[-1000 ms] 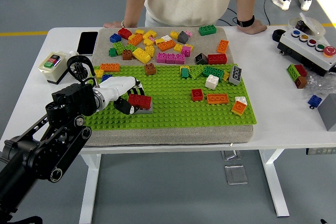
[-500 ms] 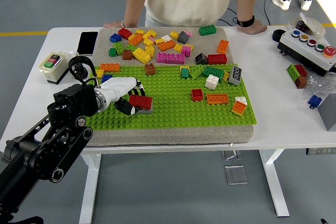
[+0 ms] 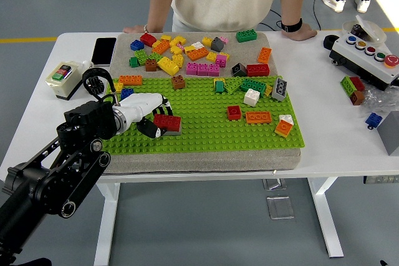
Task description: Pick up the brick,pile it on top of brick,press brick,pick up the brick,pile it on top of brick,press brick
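White table (image 3: 43, 123) carries a studded green baseplate (image 3: 206, 123) on a grey foam pad (image 3: 206, 160). Left hand (image 3: 149, 113) pinches a glossy red brick (image 3: 167, 121) atop a grey brick (image 3: 173, 132).

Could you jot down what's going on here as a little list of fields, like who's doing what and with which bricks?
Working hand: left hand, reaching in from the left
Held brick: red brick, fingers closed around it
Beneath it: grey brick on the green baseplate
Right hand: not in view
Spare bricks: loose pile along the far side of the baseplate
Person: stands at the far side, both hands resting on the table
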Controlling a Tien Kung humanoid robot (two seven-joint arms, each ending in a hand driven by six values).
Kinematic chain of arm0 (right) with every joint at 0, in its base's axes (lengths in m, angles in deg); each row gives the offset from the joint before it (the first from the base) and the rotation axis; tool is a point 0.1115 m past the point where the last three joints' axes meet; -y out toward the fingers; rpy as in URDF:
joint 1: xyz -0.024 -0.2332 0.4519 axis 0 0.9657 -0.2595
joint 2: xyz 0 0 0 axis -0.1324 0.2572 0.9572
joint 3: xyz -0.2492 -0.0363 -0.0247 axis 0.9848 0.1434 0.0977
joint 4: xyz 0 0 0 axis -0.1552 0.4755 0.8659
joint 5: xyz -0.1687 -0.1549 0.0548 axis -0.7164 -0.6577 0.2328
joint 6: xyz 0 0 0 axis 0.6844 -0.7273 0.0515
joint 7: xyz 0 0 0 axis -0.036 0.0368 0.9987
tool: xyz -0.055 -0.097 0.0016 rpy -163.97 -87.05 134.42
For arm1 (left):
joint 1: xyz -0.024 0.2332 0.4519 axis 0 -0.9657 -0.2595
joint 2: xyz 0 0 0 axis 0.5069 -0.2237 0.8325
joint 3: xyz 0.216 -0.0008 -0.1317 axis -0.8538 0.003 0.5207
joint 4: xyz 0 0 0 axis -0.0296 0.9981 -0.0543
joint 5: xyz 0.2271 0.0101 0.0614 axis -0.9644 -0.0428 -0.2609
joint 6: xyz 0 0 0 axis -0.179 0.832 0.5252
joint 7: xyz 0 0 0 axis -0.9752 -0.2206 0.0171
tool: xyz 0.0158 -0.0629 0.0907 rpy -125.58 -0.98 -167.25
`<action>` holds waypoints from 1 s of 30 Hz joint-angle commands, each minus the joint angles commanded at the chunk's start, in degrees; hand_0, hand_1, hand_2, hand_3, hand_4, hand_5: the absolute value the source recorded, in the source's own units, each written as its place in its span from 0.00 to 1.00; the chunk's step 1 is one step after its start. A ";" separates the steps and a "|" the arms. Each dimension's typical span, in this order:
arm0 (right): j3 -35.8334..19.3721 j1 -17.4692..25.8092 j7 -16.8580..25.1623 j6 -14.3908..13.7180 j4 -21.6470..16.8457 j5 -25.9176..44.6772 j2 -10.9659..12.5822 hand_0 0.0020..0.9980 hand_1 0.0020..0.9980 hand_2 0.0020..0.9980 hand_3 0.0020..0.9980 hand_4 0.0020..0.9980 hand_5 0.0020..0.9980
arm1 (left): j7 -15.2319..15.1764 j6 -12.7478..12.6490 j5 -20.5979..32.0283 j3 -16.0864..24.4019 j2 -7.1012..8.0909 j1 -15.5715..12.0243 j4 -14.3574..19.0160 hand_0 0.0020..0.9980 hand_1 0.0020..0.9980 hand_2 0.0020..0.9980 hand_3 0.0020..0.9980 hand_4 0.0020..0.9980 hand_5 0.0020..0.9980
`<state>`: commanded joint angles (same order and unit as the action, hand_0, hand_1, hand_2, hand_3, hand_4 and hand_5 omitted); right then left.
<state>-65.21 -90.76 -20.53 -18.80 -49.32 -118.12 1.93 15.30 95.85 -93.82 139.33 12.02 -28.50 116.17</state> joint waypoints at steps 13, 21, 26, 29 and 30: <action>0.16 0.04 0.08 0.03 0.00 0.04 -0.05 0.75 0.69 0.73 0.74 1.00 0.64 | -0.11 -0.25 0.00 0.10 -0.06 -0.01 -0.09 0.74 0.64 0.62 0.56 0.59 0.15; 0.12 0.01 0.08 0.15 0.00 0.10 -0.03 0.75 0.69 0.73 0.74 1.00 0.64 | -0.08 -0.27 0.00 0.30 -0.05 0.09 -0.08 0.76 0.66 0.63 0.57 0.64 0.19; 0.10 0.01 0.08 0.17 0.00 0.11 -0.03 0.75 0.69 0.73 0.74 1.00 0.64 | -0.07 0.02 0.00 0.35 -0.03 0.09 -0.02 0.76 0.67 0.63 0.57 0.67 0.20; 0.06 0.05 0.04 0.18 0.00 0.09 -0.02 0.75 0.69 0.73 0.74 1.00 0.64 | -0.04 0.11 0.00 0.25 -0.07 0.06 -0.03 0.76 0.67 0.63 0.57 0.67 0.20; 0.06 0.05 0.04 0.18 0.00 0.10 -0.01 0.75 0.69 0.73 0.74 1.00 0.64 | -0.04 0.13 0.00 0.23 -0.09 0.05 -0.04 0.76 0.67 0.63 0.57 0.67 0.20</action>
<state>-65.14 -90.71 -20.49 -18.62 -49.32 -118.02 1.91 15.26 95.98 -93.82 139.56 11.93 -28.45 116.13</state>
